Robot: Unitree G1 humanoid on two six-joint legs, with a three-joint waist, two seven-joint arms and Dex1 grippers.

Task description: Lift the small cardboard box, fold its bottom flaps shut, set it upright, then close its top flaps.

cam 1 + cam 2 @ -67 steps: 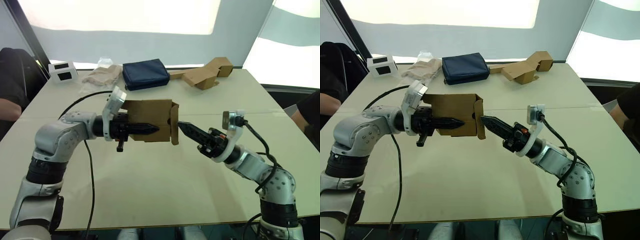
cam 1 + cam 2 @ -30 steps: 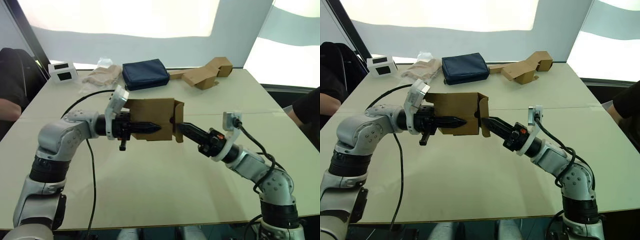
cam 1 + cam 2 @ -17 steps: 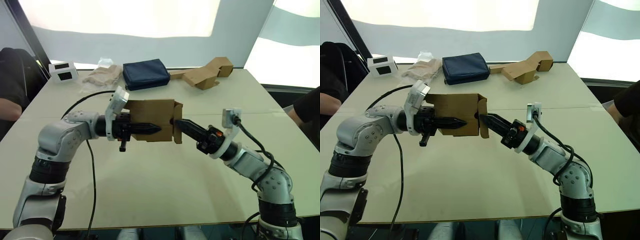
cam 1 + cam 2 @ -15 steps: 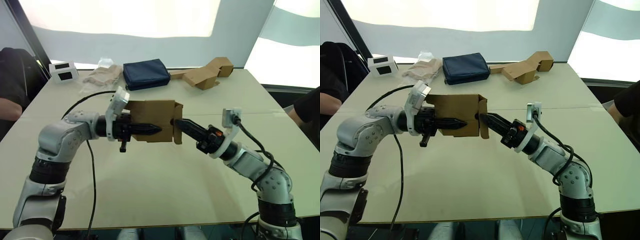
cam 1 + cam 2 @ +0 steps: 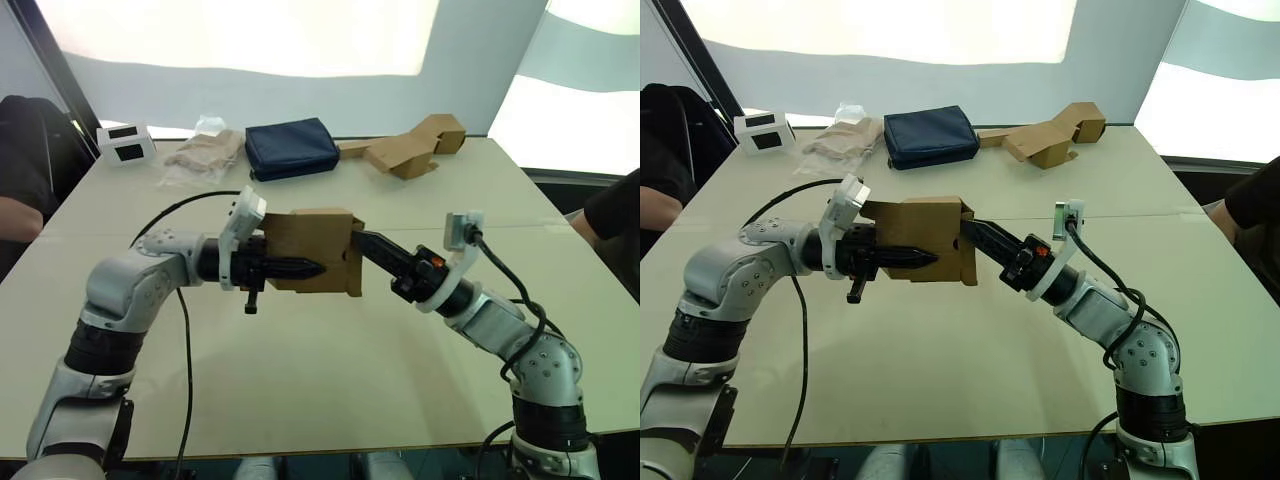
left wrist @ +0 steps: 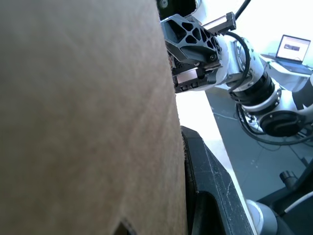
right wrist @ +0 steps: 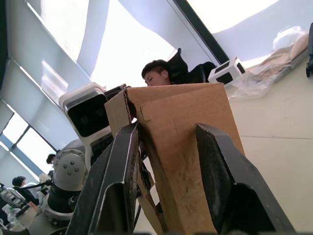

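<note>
— What lay at the back of the table (image 5: 300,360), from left to right?

— A white device (image 5: 125,143), a plastic bag (image 5: 205,152), a dark blue pouch (image 5: 292,148) and a bent tan cardboard piece (image 5: 412,146), all well apart from the arms.

— And the small cardboard box (image 5: 315,250)?

— It was held above the table. The left gripper (image 5: 300,268) was clamped on its side. The right gripper (image 7: 168,161) had its fingers apart, one on each side of a flap (image 7: 188,147) at the right end.
</note>
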